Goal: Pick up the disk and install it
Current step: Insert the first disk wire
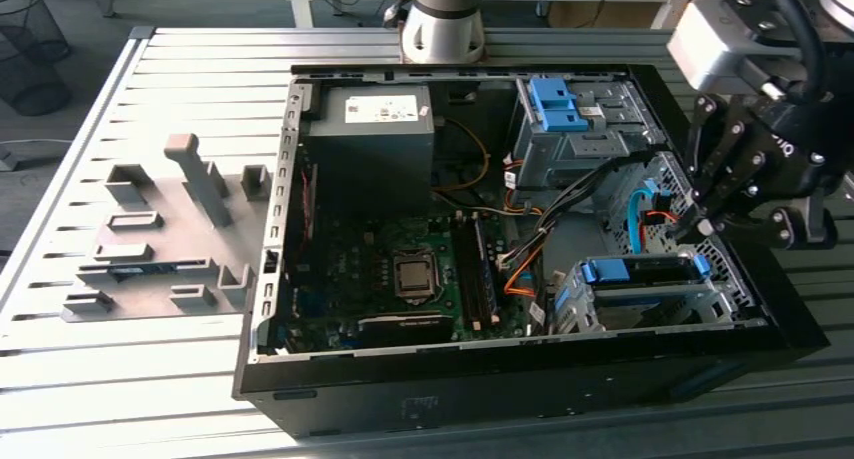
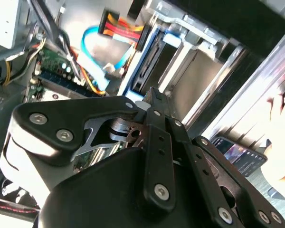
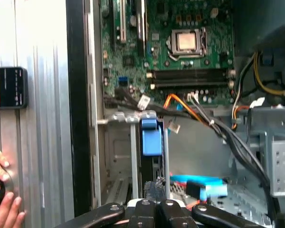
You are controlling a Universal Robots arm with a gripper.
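Observation:
The disk (image 1: 638,272) sits in the metal drive cage (image 1: 607,309) at the open computer case's corner, nearest on the exterior view's right. Its blue frame faces up. In the first wrist view the disk's blue tab (image 3: 151,137) stands in the cage slot, with the drive's dark edge running from it towards me. My gripper (image 1: 698,225) hangs over that corner of the case. Its fingers look shut, and my gripper (image 3: 154,184) has its tips a little way above the disk. In the second wrist view my gripper (image 2: 151,93) points at the slot.
The case holds a motherboard (image 1: 400,269), a grey power-supply box (image 1: 367,119), a bare blue bracket (image 1: 554,104) and orange and black cables (image 1: 534,244) beside the cage. Grey fixtures (image 1: 160,239) stand on the slatted table. A phone (image 3: 9,88) and a person's hand (image 3: 2,202) lie outside the case wall.

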